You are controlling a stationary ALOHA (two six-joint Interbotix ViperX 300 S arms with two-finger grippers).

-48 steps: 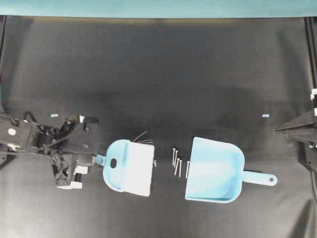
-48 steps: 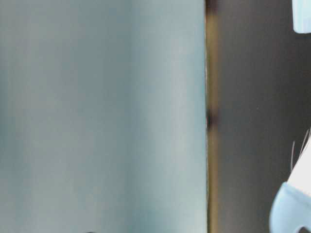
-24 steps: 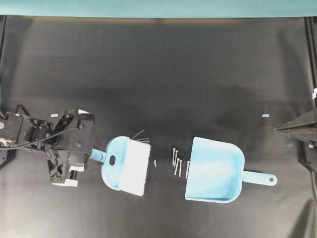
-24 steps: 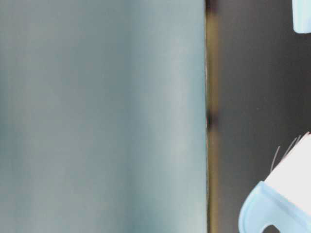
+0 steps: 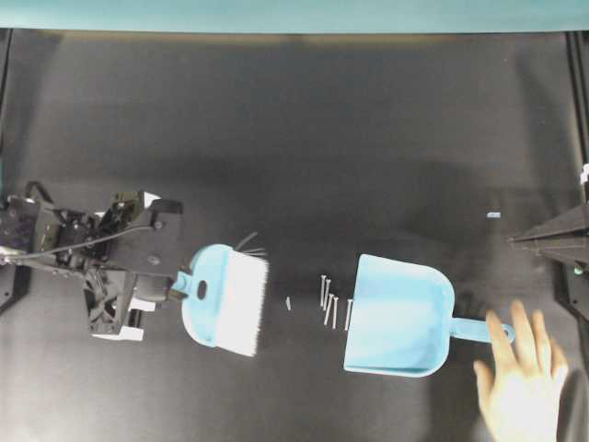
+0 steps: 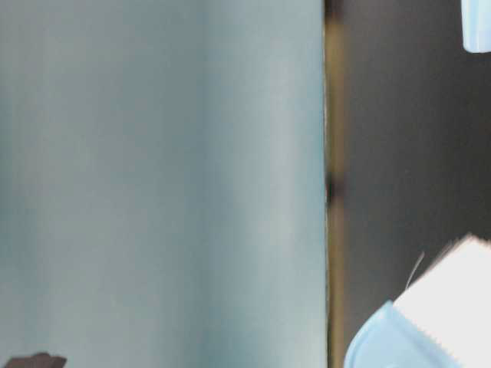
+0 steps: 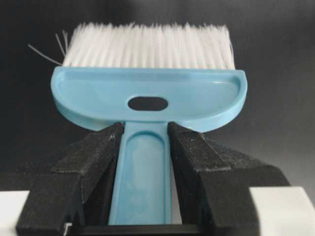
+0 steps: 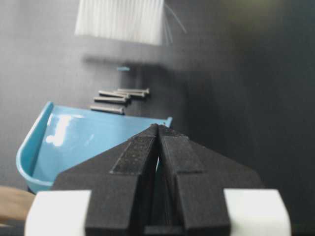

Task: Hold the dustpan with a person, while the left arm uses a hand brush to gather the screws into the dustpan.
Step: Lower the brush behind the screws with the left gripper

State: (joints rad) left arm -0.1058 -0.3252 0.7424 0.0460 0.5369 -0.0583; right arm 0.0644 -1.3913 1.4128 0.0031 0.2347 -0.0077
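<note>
- The left tool [image 7: 145, 147] was clamped on the short handle of the brush [image 5: 224, 299], one black finger [image 7: 93, 162] pressed against each side of it (the wrist view showed this plainly).
- The brush sat at the left of the black counter [image 5: 304, 138], its white bristles [image 5: 244, 304] facing the screws.
- The screws [image 5: 329, 302] lay in a small cluster just beside the open mouth of the dustpan [image 5: 400, 318], with a small blue scrap lying apart, between the cluster and the brush.
- A bare hand [image 5: 520, 382] reached in from the lower right, fingertips at the ring end of the dustpan's handle.
- The right tool [image 8: 158, 132] was closed with nothing between its fingers, pointing at the dustpan from the right edge.
</note>
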